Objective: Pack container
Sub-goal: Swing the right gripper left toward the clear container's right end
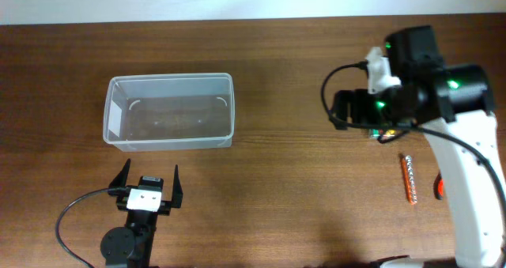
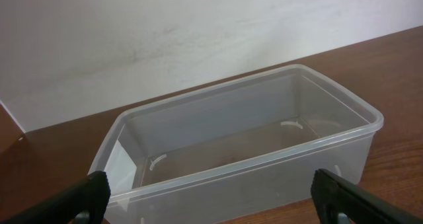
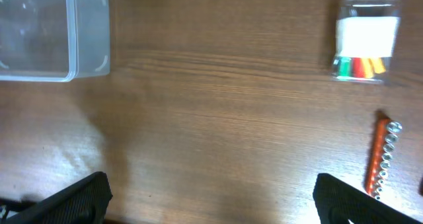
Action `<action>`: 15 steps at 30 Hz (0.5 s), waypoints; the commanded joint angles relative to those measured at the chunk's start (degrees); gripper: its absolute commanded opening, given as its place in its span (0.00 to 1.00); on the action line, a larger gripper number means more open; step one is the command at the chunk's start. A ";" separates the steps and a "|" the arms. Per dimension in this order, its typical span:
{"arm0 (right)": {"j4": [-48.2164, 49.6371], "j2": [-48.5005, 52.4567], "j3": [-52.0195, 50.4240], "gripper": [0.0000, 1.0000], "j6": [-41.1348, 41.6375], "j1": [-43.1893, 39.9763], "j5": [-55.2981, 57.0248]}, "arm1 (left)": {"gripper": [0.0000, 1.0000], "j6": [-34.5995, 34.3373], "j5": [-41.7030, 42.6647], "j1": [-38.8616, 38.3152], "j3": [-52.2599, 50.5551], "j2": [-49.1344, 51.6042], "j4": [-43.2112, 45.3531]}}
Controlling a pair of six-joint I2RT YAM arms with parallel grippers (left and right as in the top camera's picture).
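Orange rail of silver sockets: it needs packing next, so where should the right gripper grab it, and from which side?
Probably mid-length, across its narrow width, from above: the orange rail of silver sockets lies flat on the wooden table, long and thin, both long sides exposed.

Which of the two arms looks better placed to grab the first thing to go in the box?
Probably the right. The right gripper hangs open close to the small case and the orange strip. The left gripper sits by the empty box, far from both items.
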 commanded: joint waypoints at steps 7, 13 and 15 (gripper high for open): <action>0.04 5.22 2.49 0.99 0.35 10.54 0.72 | 0.99 -0.35 -0.42 0.22 -0.42 -0.48 0.46; 0.96 5.25 2.49 0.99 0.37 15.13 0.68 | 0.99 -0.44 4.15 0.17 -0.37 -0.48 0.48; 1.38 5.25 2.49 0.99 0.33 16.22 0.66 | 0.99 -4.24 6.91 0.17 -0.31 -0.48 0.50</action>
